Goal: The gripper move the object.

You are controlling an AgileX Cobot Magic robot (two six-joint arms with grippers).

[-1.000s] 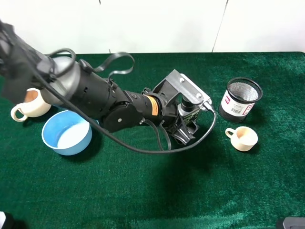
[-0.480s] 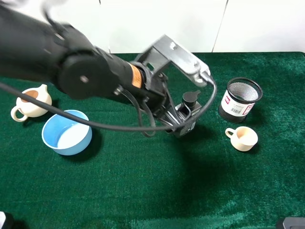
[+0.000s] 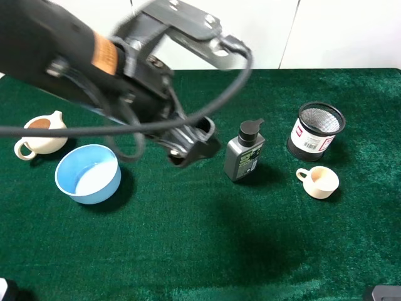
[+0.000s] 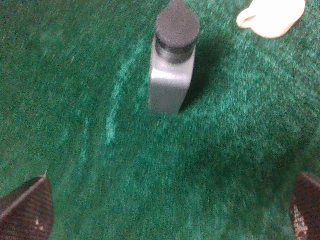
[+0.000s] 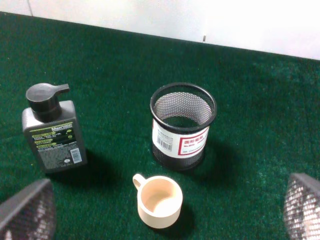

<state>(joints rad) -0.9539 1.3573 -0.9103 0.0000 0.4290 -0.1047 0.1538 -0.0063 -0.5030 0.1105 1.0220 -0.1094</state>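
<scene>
The object, a dark-grey pump bottle (image 3: 244, 155) with a black cap and green-white label, stands upright on the green cloth, left of the black mesh cup (image 3: 317, 130). My left gripper (image 3: 191, 145) hangs raised just left of the bottle, open and empty, apart from it. In the left wrist view the bottle (image 4: 171, 80) stands ahead of the open left gripper (image 4: 165, 212), whose fingertips (image 4: 30, 207) sit far apart. My right gripper (image 5: 165, 207) is open and empty, back from the bottle (image 5: 52, 135) and the mesh cup (image 5: 182, 127).
A small cream cup (image 3: 319, 181) sits in front of the mesh cup and shows in the right wrist view (image 5: 159, 200). A blue bowl (image 3: 88, 174) and a cream pitcher (image 3: 41, 135) stand at the left. The bulky left arm (image 3: 94, 63) hangs over the back left.
My left gripper has let go of the bottle, risen and pulled back to the left. The bottle now stands free and upright.
</scene>
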